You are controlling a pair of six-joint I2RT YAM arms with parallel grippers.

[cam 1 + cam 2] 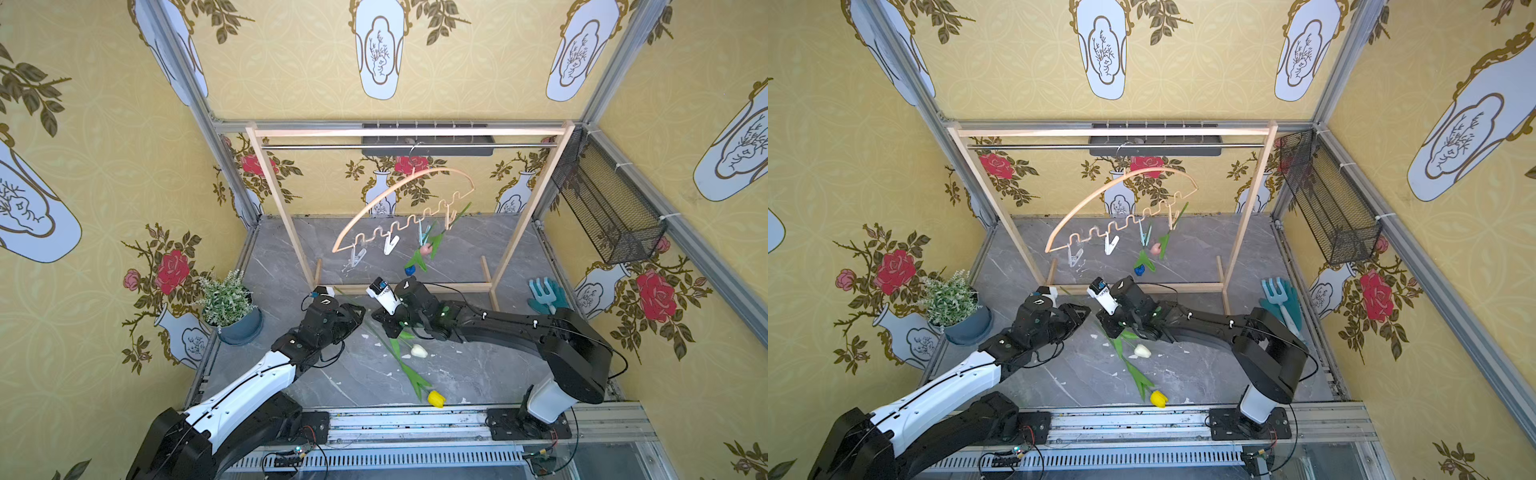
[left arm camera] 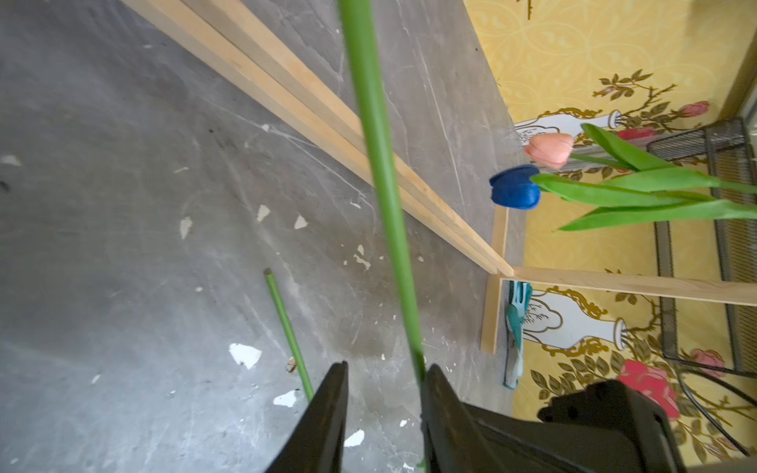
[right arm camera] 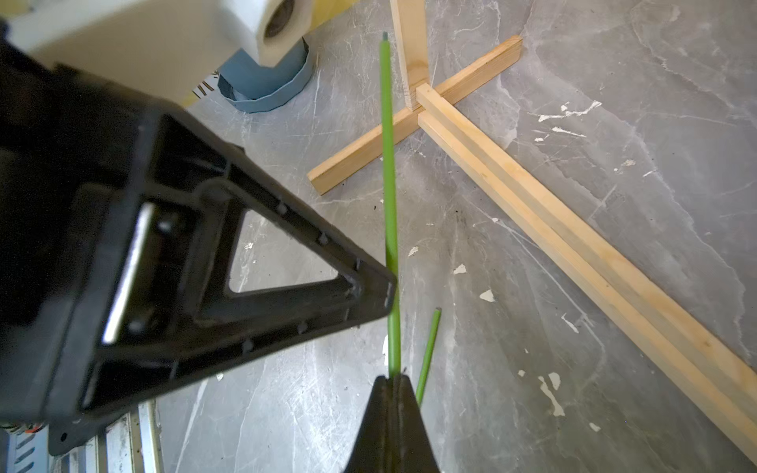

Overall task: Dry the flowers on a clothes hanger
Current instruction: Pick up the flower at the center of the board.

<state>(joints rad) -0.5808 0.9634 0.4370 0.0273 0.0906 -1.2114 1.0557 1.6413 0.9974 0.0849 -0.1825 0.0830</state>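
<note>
The right claw (image 3: 393, 379) is clamped shut on the long green stem (image 3: 389, 184) of the cream-white tulip (image 1: 419, 351). The left claw (image 2: 387, 366) straddles that stem just ahead, half open, not yet pinching it. The thin light-wood clothes hanger (image 1: 395, 185) hangs well beyond both claws, so an off-centre handover could let the stem slip.

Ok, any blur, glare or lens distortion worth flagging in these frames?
Left wrist view: the near tulip stem is smeared, the blue tulip behind sharp. Right wrist view: crisp floor, faint sheen. Both top views: even light, corner posts splay outward from the wide lens.
</note>
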